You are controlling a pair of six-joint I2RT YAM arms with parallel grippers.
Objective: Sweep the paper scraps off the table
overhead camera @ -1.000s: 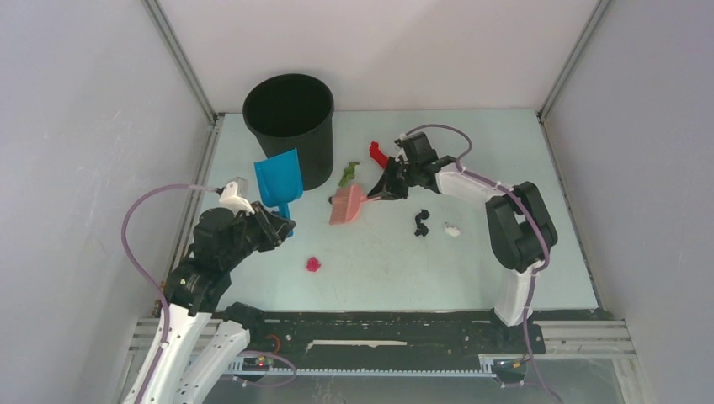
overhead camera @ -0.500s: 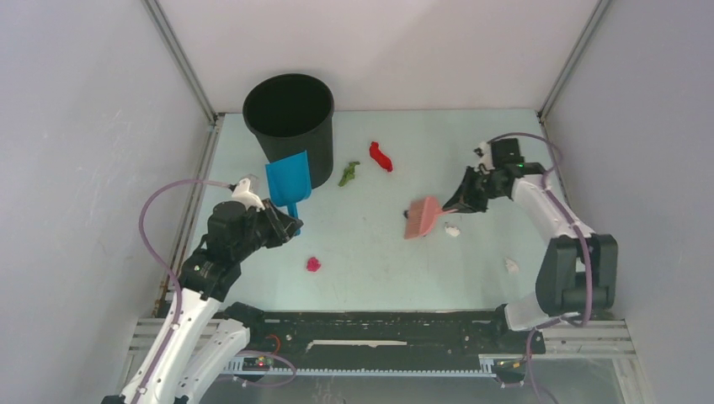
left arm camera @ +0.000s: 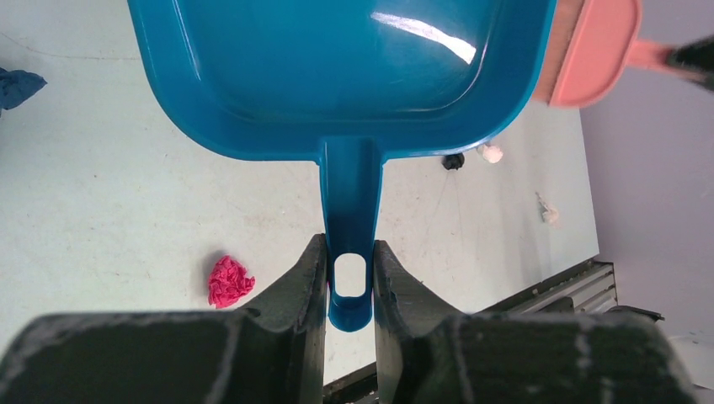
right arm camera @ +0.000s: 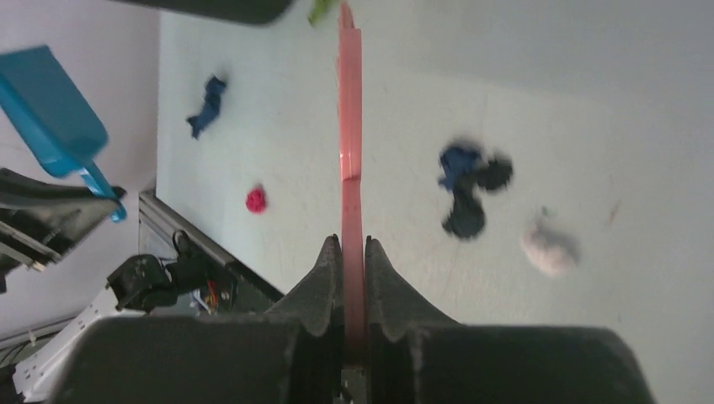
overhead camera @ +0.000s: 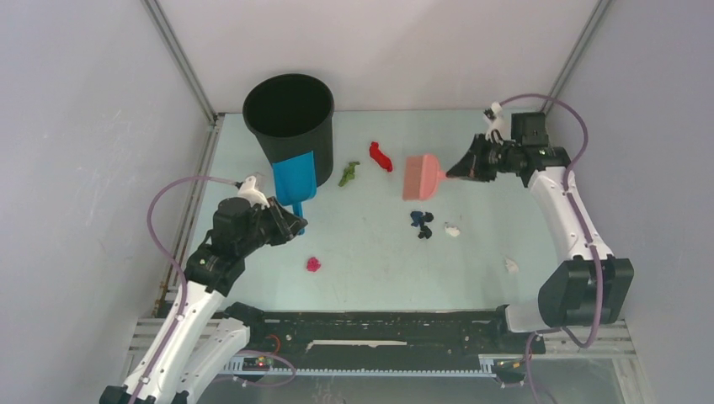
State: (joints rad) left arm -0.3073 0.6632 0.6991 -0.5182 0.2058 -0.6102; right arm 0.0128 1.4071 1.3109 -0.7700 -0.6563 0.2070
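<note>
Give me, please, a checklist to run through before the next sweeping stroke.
1. The right jaws clamp the pink plastic hand brush by its handle: ok.
2. The left jaws clamp the blue plastic dustpan by its handle: ok.
3. Dustpan tray free of debris: ok.
4. Brush bristles touching the pale mint-green table: not ok.
5. Crumpled paper scraps gathered into one pile: not ok; the red twisted scrap, green scrap and magenta scrap lie apart.
</note>
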